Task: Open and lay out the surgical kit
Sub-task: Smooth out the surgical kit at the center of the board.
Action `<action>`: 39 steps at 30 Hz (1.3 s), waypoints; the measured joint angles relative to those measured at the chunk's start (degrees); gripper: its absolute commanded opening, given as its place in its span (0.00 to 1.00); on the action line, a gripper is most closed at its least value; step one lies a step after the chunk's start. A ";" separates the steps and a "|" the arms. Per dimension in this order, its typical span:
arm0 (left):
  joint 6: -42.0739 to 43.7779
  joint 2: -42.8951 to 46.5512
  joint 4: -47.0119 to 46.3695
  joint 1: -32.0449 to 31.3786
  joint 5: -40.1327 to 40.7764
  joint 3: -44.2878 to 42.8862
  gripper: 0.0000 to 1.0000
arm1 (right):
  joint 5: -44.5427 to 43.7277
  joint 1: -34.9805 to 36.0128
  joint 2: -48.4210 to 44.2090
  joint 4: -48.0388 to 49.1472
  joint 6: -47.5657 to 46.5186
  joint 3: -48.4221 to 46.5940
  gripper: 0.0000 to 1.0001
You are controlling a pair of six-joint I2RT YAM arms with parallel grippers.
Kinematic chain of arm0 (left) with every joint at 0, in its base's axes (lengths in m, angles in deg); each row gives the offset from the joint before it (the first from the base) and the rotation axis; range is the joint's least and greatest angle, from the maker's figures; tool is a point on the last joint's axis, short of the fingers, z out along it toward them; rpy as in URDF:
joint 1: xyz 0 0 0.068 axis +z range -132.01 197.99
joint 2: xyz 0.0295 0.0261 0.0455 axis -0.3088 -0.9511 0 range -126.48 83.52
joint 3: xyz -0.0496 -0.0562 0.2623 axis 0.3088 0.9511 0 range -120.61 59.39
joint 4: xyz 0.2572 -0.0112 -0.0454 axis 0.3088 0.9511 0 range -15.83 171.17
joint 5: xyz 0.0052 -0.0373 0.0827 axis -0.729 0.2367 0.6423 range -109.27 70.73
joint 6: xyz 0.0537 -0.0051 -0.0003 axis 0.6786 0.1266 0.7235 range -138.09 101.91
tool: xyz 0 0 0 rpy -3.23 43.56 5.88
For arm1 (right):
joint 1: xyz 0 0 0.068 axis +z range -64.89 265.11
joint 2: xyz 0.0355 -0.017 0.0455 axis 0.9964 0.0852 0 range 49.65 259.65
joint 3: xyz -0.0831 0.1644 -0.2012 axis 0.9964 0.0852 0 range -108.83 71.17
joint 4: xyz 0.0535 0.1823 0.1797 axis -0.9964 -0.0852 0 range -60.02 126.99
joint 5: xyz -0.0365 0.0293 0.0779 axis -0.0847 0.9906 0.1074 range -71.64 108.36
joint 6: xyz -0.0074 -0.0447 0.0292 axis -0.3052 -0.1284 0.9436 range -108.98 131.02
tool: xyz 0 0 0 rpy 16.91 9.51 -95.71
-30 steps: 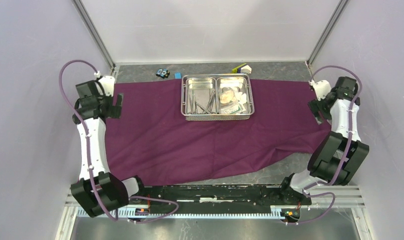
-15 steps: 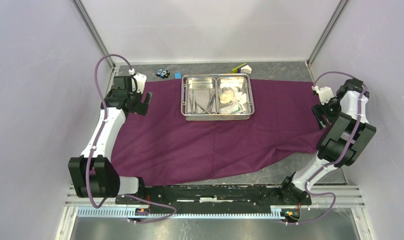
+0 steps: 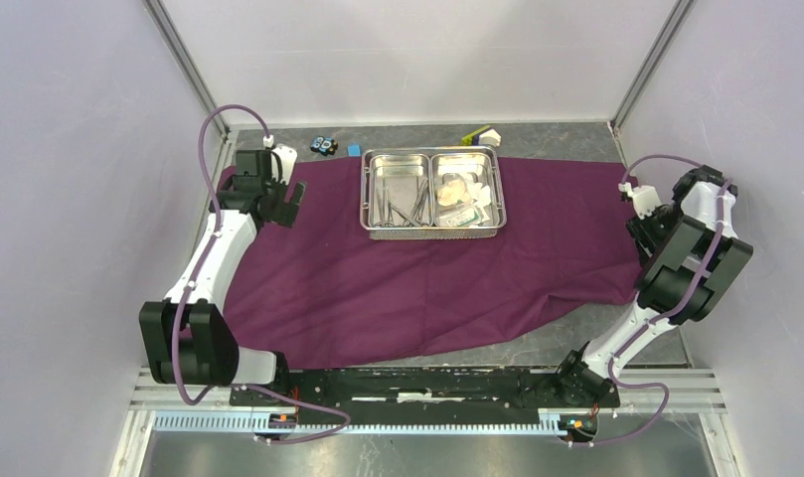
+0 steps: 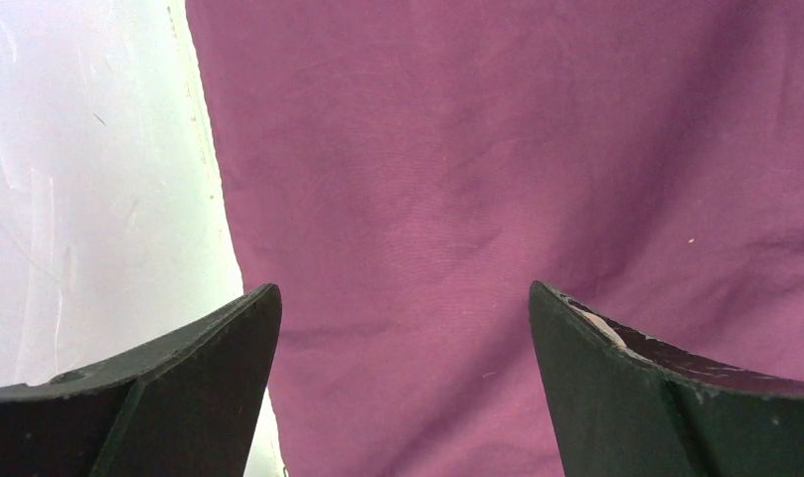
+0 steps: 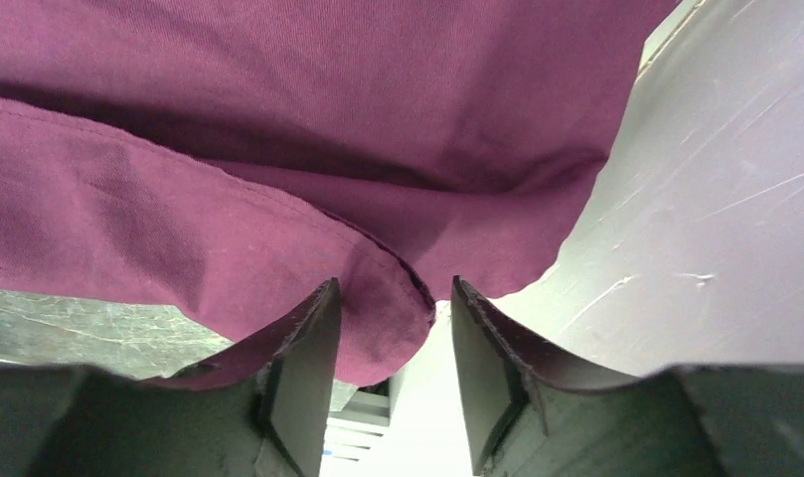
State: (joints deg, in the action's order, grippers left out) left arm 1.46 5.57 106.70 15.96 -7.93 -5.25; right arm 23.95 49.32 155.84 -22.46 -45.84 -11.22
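The purple cloth (image 3: 407, 268) lies spread over the table, with its near right corner folded over. At its back middle stands the steel tray (image 3: 366, 194). Metal instruments (image 3: 398, 204) lie in its left compartment, white packets and gauze (image 3: 462, 191) in its right. My left gripper (image 3: 281, 212) hovers over the cloth's back left part (image 4: 477, 149). It is open (image 4: 405, 298) and holds nothing. My right gripper (image 3: 639, 231) is at the cloth's right edge. In the right wrist view it (image 5: 395, 283) stands open, its jaws narrowed round the folded corner (image 5: 378, 318) with a gap on the right.
A small blue block (image 3: 354, 150), a black item (image 3: 324, 145) and a yellow-green and white piece (image 3: 480, 133) lie behind the tray. Pale walls stand close on the left (image 4: 80, 149) and right (image 5: 716, 199). Bare grey table (image 3: 576, 343) shows at the near right.
My left arm has swung in from the left wall over the cloth, still open. My right gripper has moved nearer along the right edge, and its jaws have narrowed round the cloth corner.
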 measured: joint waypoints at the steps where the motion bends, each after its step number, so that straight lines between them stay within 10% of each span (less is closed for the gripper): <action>1: 0.02 -0.33 -0.07 0.00 0.28 0.00 1.00 | 0.02 -0.15 0.17 -0.11 -0.15 0.00 0.42; 9: 0.28 -1.18 -0.59 -0.11 1.86 0.24 1.00 | 0.46 -0.48 0.76 -1.44 -1.40 0.00 0.00; 19: 2.03 -2.38 -2.47 -0.11 2.78 0.26 1.00 | 0.87 -0.50 -3.67 -3.26 -2.40 0.42 0.00; 39: 3.48 -5.44 -2.95 -2.25 1.57 -4.68 1.00 | -8.17 -4.37 -46.73 -2.23 -17.79 28.09 0.00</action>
State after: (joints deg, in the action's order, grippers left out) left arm 4.93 0.13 103.75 13.71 -6.36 -9.93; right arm 15.77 44.95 109.11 -24.68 -63.63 16.87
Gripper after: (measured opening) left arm 0.994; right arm 0.018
